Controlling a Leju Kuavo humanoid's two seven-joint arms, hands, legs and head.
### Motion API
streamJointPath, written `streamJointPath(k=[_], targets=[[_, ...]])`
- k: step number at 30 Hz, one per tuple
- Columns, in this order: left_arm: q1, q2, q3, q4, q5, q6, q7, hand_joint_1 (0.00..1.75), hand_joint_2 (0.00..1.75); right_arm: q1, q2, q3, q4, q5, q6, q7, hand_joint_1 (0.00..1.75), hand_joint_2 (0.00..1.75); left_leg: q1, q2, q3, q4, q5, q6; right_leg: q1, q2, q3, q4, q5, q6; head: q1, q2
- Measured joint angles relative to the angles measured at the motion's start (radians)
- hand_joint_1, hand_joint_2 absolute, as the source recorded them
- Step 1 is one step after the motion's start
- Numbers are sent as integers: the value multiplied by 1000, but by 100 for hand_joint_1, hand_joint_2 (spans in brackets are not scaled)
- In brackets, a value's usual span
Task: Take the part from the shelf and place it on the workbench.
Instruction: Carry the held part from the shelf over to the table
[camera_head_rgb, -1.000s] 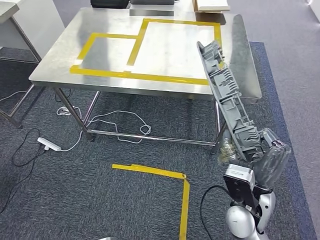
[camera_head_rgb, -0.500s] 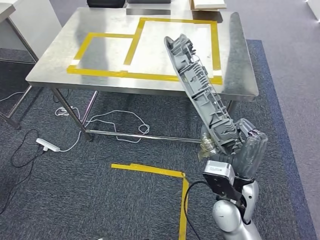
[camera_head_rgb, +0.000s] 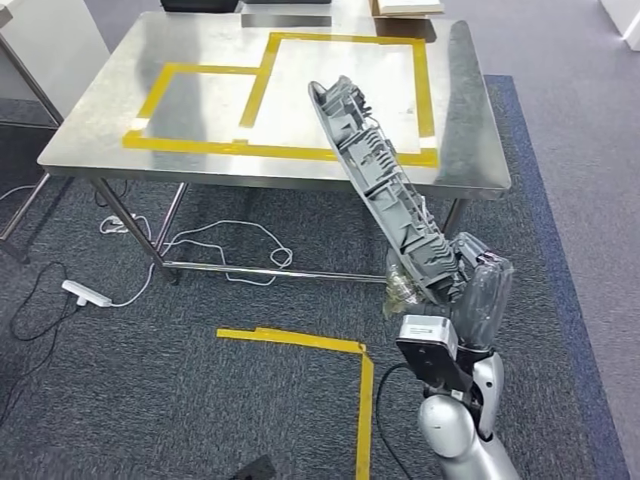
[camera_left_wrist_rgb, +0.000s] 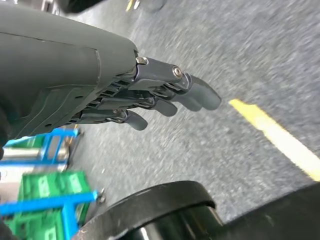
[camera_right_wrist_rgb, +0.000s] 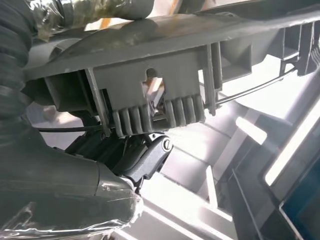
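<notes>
The right hand (camera_head_rgb: 460, 285) grips the long grey part (camera_head_rgb: 377, 180), tilted up over the table (camera_head_rgb: 468, 130) edge. Up close, its fingers (camera_right_wrist_rgb: 151, 155) curl under the ribs. The left hand (camera_left_wrist_rgb: 113, 90) hangs empty above the carpet, fingers slightly bent.

I see yellow tape (camera_head_rgb: 362, 400) on the grey carpet (camera_head_rgb: 113, 400), a white power strip (camera_head_rgb: 81, 294) (cable trailing) and green crates (camera_left_wrist_rgb: 45, 200).

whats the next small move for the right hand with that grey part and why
Probably carry it further forward and up over the workbench. The right hand grips the long grey part by its lower end, and most of the part hangs short of the near edge.
</notes>
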Motion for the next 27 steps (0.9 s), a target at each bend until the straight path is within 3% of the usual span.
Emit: streamJointPath(k=[2,3,5,6,7,8,9,10,12,13,17,19,21,22,23,24,26,27], targets=[[2,-3,21,0,7,22,4,0,175,0,0,3,1,2,-5,-7,175,175,5,0,5,-8,1,9,0,-4,-12,23,-18,10,2,0],[3,-4,31,0,11,32,5,0,175,1,0,4,1,1,-6,-10,175,175,7,0,8,-10,1,13,0,-6,-32,64,-40,15,3,0],[3,-5,48,0,16,46,8,0,175,2,0,8,1,0,-7,-14,175,175,6,1,11,-10,-2,20,-2,-7,-100,199,-97,21,5,0],[4,-5,56,0,17,50,10,0,175,4,0,9,2,0,-7,-14,175,175,6,1,13,-10,-4,21,-2,-7,-134,260,-114,24,5,0],[5,-5,63,0,17,52,10,0,175,6,0,9,3,-1,-7,-13,175,175,6,0,16,-10,-6,23,-2,-7,-155,291,-112,25,5,0],[6,-5,68,0,18,53,10,0,175,7,0,9,4,-1,-7,-13,175,175,5,0,21,-10,-9,22,-2,-7,-156,279,-88,25,5,0],[6,-6,72,0,18,54,10,0,175,8,0,9,4,-1,-7,-13,175,175,5,-1,27,-10,-12,21,-2,-7,-136,227,-49,22,5,0],[6,-6,75,0,18,54,10,0,175,8,0,9,5,-1,-7,-13,175,175,5,-2,33,-10,-16,19,-2,-9,-104,154,-7,18,5,0],[7,-7,80,0,18,55,10,0,175,6,0,10,4,-1,-7,-13,175,175,1,-1,40,-8,-24,11,2,-13,-44,36,34,9,5,0],[7,-7,83,0,18,55,11,0,175,6,0,11,4,-1,-7,-14,175,175,-1,-1,40,-7,-26,6,4,-14,-29,11,35,5,3,0],[6,-6,90,0,19,58,11,0,175,7,1,11,3,-2,-8,-13,175,175,0,1,34,13,-45,-13,1,-11,-19,-4,28,-14,-2,0],[6,-5,95,0,31,77,15,0,175,5,2,10,3,-4,-12,-13,175,175,4,1,-8,102,-94,-24,-3,-12,-13,-8,27,-23,-7,0],[7,-5,109,0,58,123,21,0,175,6,2,10,2,-6,-15,-14,175,175,9,1,-77,231,-144,-32,-3,-11,-10,-8,24,-28,-10,0],[8,-6,121,0,76,153,24,0,175,8,2,10,2,-6,-15,-13,175,175,11,1,-100,269,-147,-35,-3,-10,-7,-7,21,-28,-10,0],[9,-7,134,0,93,182,26,0,175,11,2,10,2,-7,-16,-13,175,175,12,1,-107,271,-129,-36,-3,-8,-3,-7,18,-28,-10,0],[9,-7,147,0,107,209,28,0,175,13,2,10,2,-8,-16,-13,175,175,14,1,-95,235,-93,-35,-4,-6,2,-7,14,-26,-10,0],[10,-9,174,0,133,261,28,0,175,16,2,9,-1,-8,-17,-12,175,175,15,1,-44,113,-14,-32,-2,-3,15,-5,4,-19,-10,0],[9,-11,188,0,146,286,28,0,175,17,2,8,-4,-7,-18,-12,175,175,15,1,-20,59,3,-28,0,-2,17,-4,-1,-14,-10,0]])
